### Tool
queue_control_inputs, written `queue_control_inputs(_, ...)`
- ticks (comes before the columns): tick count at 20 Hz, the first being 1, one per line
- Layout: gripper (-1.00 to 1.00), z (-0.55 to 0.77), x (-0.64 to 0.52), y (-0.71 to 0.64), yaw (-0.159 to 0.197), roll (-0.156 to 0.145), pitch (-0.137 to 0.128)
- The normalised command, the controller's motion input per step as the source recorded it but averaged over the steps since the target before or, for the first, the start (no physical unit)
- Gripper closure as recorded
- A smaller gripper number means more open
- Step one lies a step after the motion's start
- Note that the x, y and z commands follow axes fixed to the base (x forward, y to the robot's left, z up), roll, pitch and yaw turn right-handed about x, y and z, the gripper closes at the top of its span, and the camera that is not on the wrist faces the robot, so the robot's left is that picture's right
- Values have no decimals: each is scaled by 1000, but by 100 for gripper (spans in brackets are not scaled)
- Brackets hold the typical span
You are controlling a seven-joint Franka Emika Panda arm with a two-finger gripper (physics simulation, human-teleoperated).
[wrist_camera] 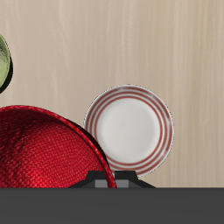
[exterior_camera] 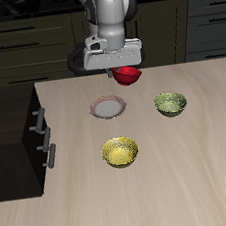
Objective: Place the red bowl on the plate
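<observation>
The glossy red bowl (exterior_camera: pixel 128 76) hangs in the air under my gripper (exterior_camera: pixel 121 71), which is shut on its rim, a little behind and beside the plate (exterior_camera: pixel 107 108). The plate is a small flat disc with a white-grey centre and a pinkish-red ringed rim, lying on the wooden table. In the wrist view the red bowl (wrist_camera: pixel 44 149) fills the area next to the gripper body and its edge overlaps the plate (wrist_camera: pixel 131 127). The fingertips themselves are visible at the bottom edge, on either side of the bowl's rim.
A green bowl (exterior_camera: pixel 170 102) sits beside the plate, its edge also showing in the wrist view (wrist_camera: pixel 3 63). A yellow bowl (exterior_camera: pixel 120 151) lies nearer the table's front edge. A dark drawer cabinet (exterior_camera: pixel 17 133) stands at the table's side.
</observation>
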Motion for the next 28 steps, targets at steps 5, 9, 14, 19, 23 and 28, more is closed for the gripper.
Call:
queue_control_inputs(5,100,-119,-68,-50,24,-11,4)
queue_control_inputs(9,100,-74,-43,-157,11,-27,-1)
queue_control_inputs(14,100,-68,32,-81,-12,-16,3)
queue_control_inputs(19,100,-20,-23,18,3,-2,-8)
queue_control_inputs(23,100,-327,30,112,10,-7,27)
queue_control_inputs(28,100,-95,-36,38,-7,6,5)
